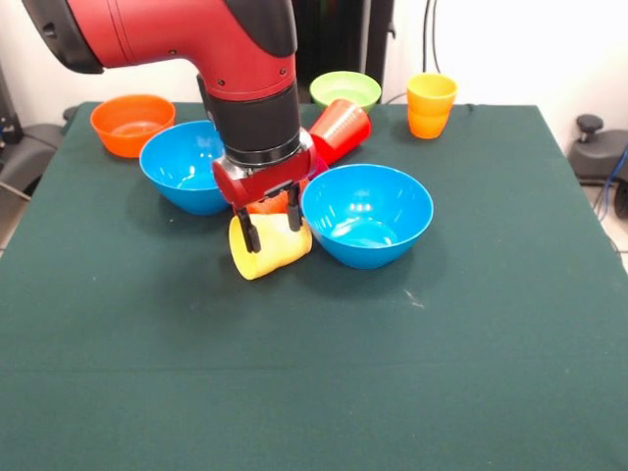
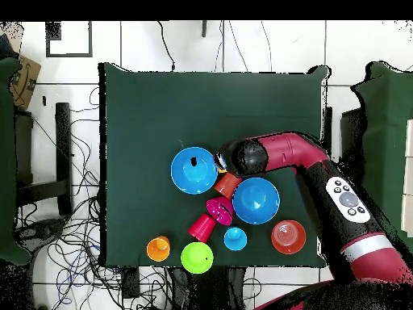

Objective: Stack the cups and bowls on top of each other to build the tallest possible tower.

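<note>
My gripper (image 1: 270, 229) is open, with its black fingers (image 1: 250, 235) over a pale yellow cup (image 1: 270, 253) that lies on its side on the green cloth. An orange cup (image 1: 271, 204) (image 2: 227, 184) sits just behind the gripper, between the two large blue bowls (image 1: 186, 165) (image 1: 368, 214). A red cup (image 1: 339, 128) (image 2: 201, 227) lies tipped behind them. In the overhead view the arm (image 2: 274, 153) covers the gripper. There, a pink-red bowl (image 2: 219, 210) and a light blue cup (image 2: 235, 238) stand near the blue bowls (image 2: 193, 169) (image 2: 256, 200).
An orange bowl (image 1: 130, 123) (image 2: 288, 236) stands at the back left of the front view, a lime-green bowl (image 1: 345, 88) (image 2: 197, 257) at the back middle, and a yellow-orange cup (image 1: 430, 105) (image 2: 158, 248) upright at the back right. The table edge (image 1: 579, 196) is at the right.
</note>
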Controlling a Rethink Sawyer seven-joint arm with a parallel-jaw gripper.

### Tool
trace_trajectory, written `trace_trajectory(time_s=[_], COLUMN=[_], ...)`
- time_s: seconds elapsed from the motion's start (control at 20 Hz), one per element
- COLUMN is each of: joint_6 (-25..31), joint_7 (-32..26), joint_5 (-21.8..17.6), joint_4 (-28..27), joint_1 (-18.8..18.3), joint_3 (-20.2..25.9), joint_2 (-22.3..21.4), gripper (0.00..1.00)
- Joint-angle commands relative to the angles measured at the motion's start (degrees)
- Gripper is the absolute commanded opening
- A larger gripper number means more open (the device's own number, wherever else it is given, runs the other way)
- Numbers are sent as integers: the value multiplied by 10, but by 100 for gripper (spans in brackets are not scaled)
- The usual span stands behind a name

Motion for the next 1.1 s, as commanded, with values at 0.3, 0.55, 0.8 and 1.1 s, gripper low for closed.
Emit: trace_trajectory(time_s=[0.3,0.55,0.8,1.1], joint_6=[76,74,85,89], joint_7=[-215,-216,-221,-234], joint_5=[-76,-82,-95,-121], joint_4=[-43,-48,-55,-66], joint_1=[22,24,24,20], joint_3=[-16,-21,-26,-34], joint_2=[7,9,14,25], gripper=[100,100,100,100])
